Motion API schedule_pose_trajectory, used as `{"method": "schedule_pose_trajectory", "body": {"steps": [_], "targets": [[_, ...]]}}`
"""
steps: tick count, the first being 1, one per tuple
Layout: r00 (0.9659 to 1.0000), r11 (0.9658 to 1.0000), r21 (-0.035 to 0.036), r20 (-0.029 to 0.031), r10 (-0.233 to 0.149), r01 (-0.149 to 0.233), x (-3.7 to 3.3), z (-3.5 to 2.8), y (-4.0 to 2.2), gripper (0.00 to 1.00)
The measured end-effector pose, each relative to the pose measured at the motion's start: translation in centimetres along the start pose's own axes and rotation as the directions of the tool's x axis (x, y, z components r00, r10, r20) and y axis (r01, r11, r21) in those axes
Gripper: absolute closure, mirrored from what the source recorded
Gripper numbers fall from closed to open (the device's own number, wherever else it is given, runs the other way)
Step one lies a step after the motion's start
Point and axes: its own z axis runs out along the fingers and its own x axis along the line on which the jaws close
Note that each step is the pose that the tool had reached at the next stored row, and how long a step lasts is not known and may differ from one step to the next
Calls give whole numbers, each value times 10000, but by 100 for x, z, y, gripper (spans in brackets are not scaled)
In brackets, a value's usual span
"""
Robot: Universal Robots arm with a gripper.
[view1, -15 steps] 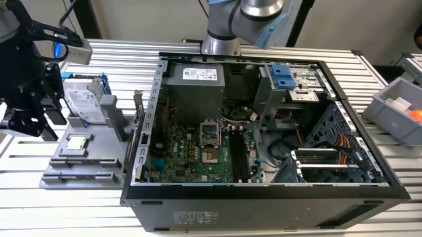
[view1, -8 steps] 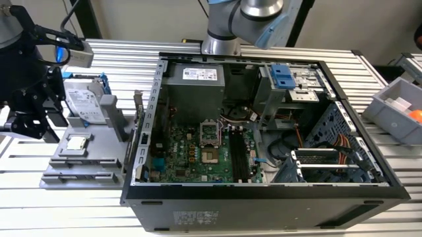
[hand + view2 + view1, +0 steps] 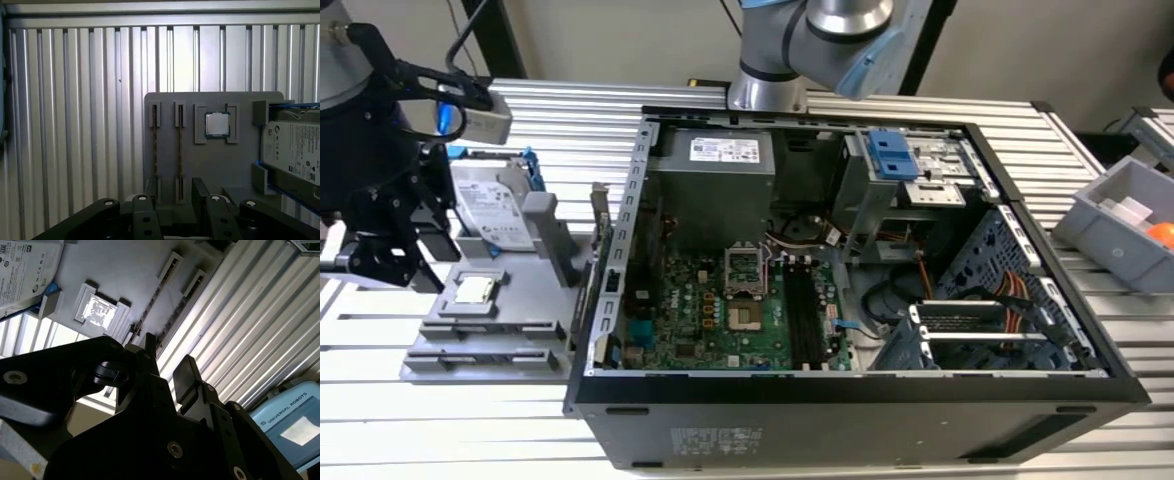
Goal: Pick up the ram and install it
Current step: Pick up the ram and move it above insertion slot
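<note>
A grey tray is noted at the surface's edge on the exterior view's left. Held in it are:
- the ram, standing on edge in a slot;
- a second like stick in the neighbouring slot;
- a small square chip in a recess just beside the ram;
- a hard drive in a blue frame, at the end of the tray away from the sticks.

The open computer case is set at the middle of the surface. The motherboard and its long black slots are seen inside it.

A grey bin at the surface's edge on the exterior view's right contains an orange item, which is cut off by the frame.

The pincer is found released over the tray, its fingers parted and nothing grasped. In the first wrist view the ram is lined up with the gap between them.

The ram's near end is seen between the fingers. Whether anything is touched cannot be told.
</note>
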Motion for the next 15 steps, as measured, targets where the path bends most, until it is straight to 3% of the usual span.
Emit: {"method": "schedule_pose_trajectory", "body": {"steps": [15], "targets": [[9999, 9999, 0, -3, -106, 106, 1, 96, 0, 0]]}}
